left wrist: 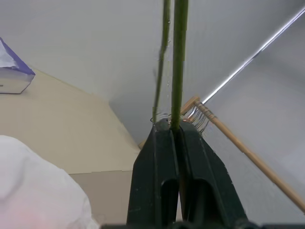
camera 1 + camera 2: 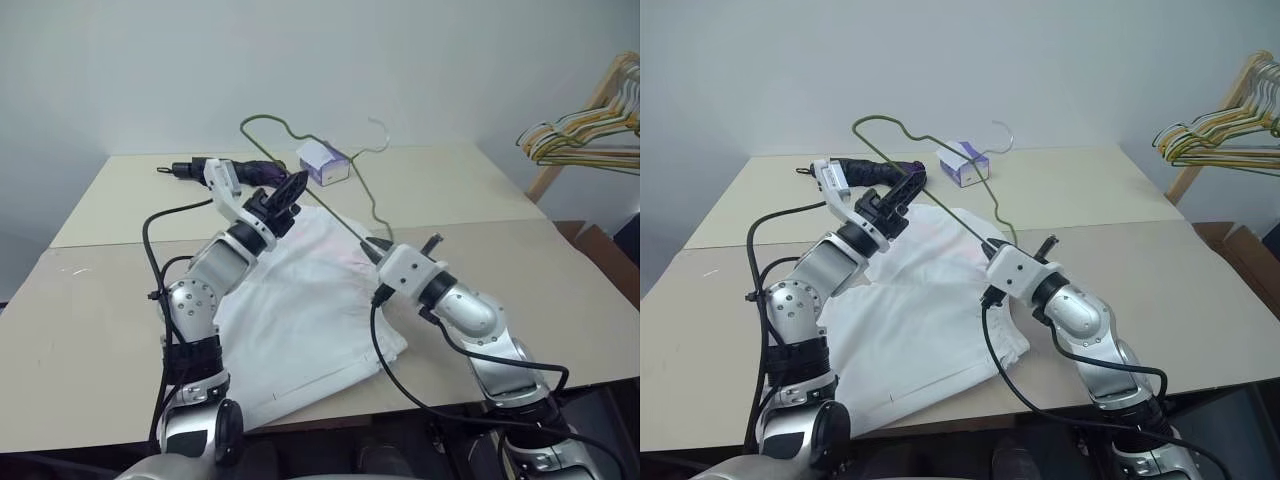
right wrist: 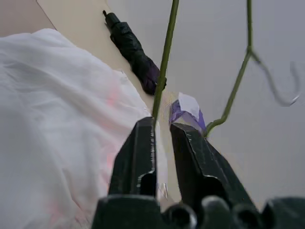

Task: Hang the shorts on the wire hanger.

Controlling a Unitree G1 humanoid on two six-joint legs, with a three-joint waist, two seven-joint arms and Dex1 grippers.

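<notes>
Thin grey-olive wire hanger (image 1: pixel 179 62): rods cut off at the left wrist view's upper edge; grip point hidden between the left gripper's black fingers (image 1: pixel 152 176). White soft fabric shorts (image 2: pixel 300 320): far part hidden behind left forearm, right edge behind right gripper (image 2: pixel 385 250). Bunch of yellow, green and white hangers (image 2: pixel 585 130), far right: cut off by the frame edge. Shorts' hem marks too small to tell.

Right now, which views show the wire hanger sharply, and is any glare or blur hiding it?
Left eye view: wire hanger thin but crisp, even light, no glare. Left wrist view: wire blurred just above the left gripper. Right wrist view: hook soft, shorts bright and slightly washed out.
</notes>
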